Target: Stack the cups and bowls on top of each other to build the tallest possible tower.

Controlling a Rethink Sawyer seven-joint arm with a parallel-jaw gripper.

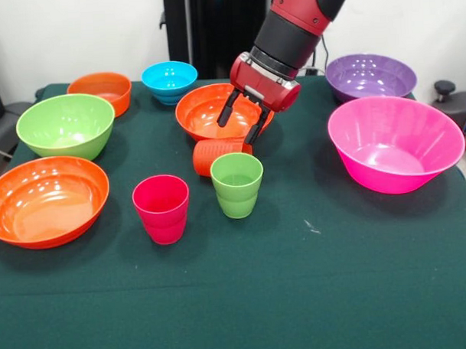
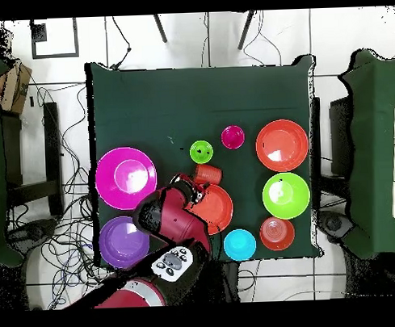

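Nothing is stacked yet: every cup and bowl sits alone on the dark green cloth worktop (image 1: 314, 294), so the job is at its first pick.

The red and black gripper (image 1: 242, 120) hangs with its two black fingers (image 1: 228, 109) spread apart and empty, just above the small ridged orange plastic cup (image 1: 217, 154). That cup lies tipped on its side near the middle of the worktop, touching or nearly touching the wide glossy orange plastic bowl (image 1: 208, 110) behind it; from this angle I cannot tell which.

The light green ridged plastic cup (image 1: 237, 183) and the magenta-red plastic cup (image 1: 161, 208) stand upright just in front of it, toward the camera-side edge.

The large deep pink plastic bowl (image 1: 395, 142) and the purple plastic bowl (image 1: 370, 75) sit along one side edge. The medium green plastic bowl (image 1: 65, 124) and a second wide orange plastic bowl (image 1: 46, 200) sit along the opposite edge. The small orange plastic bowl (image 1: 101, 89) and the small blue plastic bowl (image 1: 169, 79) are by the robot-side edge.

The step in hand looks like reaching for the fallen orange cup. The next move calls for lowering the fingers astride its side without nudging the green cup, closing, then righting it.
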